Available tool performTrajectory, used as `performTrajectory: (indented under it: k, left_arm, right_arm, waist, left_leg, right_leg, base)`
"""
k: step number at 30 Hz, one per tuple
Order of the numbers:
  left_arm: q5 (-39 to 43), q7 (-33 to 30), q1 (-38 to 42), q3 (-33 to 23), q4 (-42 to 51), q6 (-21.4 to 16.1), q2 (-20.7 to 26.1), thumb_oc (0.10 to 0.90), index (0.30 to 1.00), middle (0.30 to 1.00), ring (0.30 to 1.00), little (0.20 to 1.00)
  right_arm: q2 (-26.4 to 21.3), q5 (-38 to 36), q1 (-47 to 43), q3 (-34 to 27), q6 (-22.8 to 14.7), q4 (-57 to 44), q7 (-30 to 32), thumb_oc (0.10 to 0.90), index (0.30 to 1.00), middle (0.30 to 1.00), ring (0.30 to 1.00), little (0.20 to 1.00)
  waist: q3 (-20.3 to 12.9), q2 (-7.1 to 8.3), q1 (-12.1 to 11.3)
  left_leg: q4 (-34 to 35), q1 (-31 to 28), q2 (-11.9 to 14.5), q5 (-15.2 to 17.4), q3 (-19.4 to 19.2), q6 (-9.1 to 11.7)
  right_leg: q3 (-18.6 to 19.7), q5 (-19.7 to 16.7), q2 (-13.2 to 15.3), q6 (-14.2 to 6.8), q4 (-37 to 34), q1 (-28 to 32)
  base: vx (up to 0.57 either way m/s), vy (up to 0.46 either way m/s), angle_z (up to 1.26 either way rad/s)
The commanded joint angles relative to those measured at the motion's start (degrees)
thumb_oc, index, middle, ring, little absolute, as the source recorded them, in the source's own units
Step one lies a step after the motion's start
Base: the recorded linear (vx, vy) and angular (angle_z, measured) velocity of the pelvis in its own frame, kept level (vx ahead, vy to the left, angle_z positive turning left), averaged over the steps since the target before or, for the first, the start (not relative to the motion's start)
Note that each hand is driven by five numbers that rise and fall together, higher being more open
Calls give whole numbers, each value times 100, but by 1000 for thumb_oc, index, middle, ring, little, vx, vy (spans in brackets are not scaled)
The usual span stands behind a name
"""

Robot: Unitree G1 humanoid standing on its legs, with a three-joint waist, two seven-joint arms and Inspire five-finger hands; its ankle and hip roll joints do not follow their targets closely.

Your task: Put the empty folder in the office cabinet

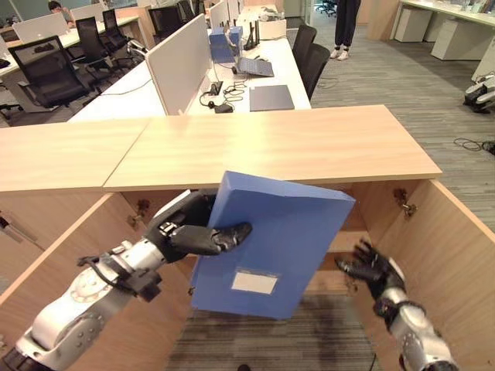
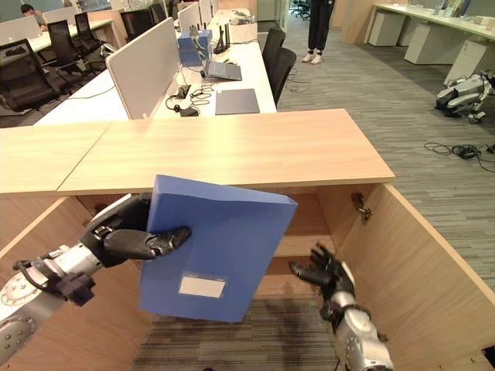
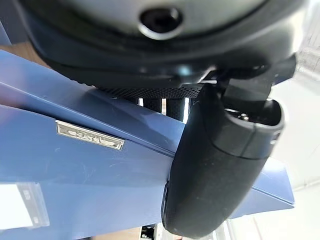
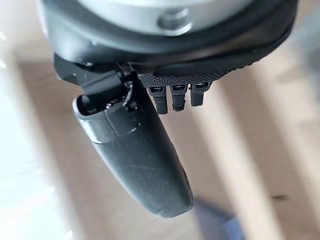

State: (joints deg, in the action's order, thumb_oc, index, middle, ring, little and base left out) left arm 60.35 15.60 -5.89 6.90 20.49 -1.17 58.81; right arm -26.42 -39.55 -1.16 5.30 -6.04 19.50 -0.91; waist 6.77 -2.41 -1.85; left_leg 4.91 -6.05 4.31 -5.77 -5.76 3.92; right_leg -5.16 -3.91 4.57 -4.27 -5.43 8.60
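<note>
A: Where is the folder (image 1: 271, 247) against the cabinet (image 1: 271, 147)?

B: The blue folder hangs in the air in front of the cabinet's open front, just below the edge of the wooden top. It is tilted, its upper right corner nearest the opening. A white label (image 1: 254, 282) sits low on the face toward the camera.

A: Which hand has it?

B: The left hand (image 1: 189, 232). The thumb lies across the folder's front face near its left edge, and the fingers go round behind that edge, so the left side of the folder is pinched between thumb and fingers. In the left wrist view the thumb (image 3: 220, 165) presses on the blue cover and the fingers show past the folder's rim on the far side.

A: And the right hand?

B: The right hand (image 1: 373, 268) is just right of the folder's lower right side, apart from it, inside the cabinet's doorway. Its fingers are spread and loosely straight, holding nothing. The right wrist view shows the thumb standing clear of the fingers over blurred wood.

A: State of the cabinet?

B: Both doors stand open: the left door (image 1: 46, 255) and the right door (image 1: 452, 255) swing out toward the camera. A shelf (image 1: 344, 241) shows inside, to the right of the folder.

A: Beyond the cabinet?

B: Behind it, a white desk (image 1: 263, 77) carries a closed laptop (image 1: 271, 97), with black chairs (image 1: 309, 54) alongside. A person's legs (image 1: 344, 27) stand farther back on the carpet.
</note>
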Motion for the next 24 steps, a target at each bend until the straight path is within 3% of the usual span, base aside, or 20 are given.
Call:
performTrajectory:
  k: [1, 3, 9, 24]
  left_arm:
    - [-21, 357, 652, -917, 87, -626, -243, 400, 300, 300, 300, 300]
    - [-237, 388, 630, -1259, -136, -741, -462, 400, 300, 300, 300, 300]
    - [-602, 509, 743, -1508, -272, -883, -744, 400, 300, 300, 300, 300]
    - [-898, 448, 1293, -1864, -435, -1265, -1170, 400, 300, 300, 300, 300]
  right_arm:
    - [-270, -25, -406, -356, -564, -466, -233, 800, 900, 900, 900, 900]
    - [-352, -104, -346, -513, -585, -1128, -462, 800, 900, 900, 900, 900]
    - [-608, -528, -324, -336, -363, -1762, -1218, 800, 900, 900, 900, 900]
    - [-740, -943, -526, 31, 23, -1943, -2095, 800, 900, 900, 900, 900]
  waist:
    - [-56, 167, 134]
    - [-80, 188, 130]
    - [-101, 243, 111]
    - [-124, 275, 80]
  left_leg:
    - [9, -457, -120, 731, 11, 78]
    - [9, -466, -118, 742, 33, 75]
    - [9, -459, -112, 743, 55, 79]
    - [9, -384, -99, 645, 64, 87]
  right_leg:
    - [-327, 677, 206, -442, 218, 167]
    - [-340, 693, 216, -438, 214, 179]
    - [-351, 695, 223, -434, 180, 209]
    - [-386, 641, 214, -408, 155, 152]
  base:
    - [8, 18, -3]
    - [3, 11, -2]
    - [0, 0, 0]
    - [-6, 2, 0]
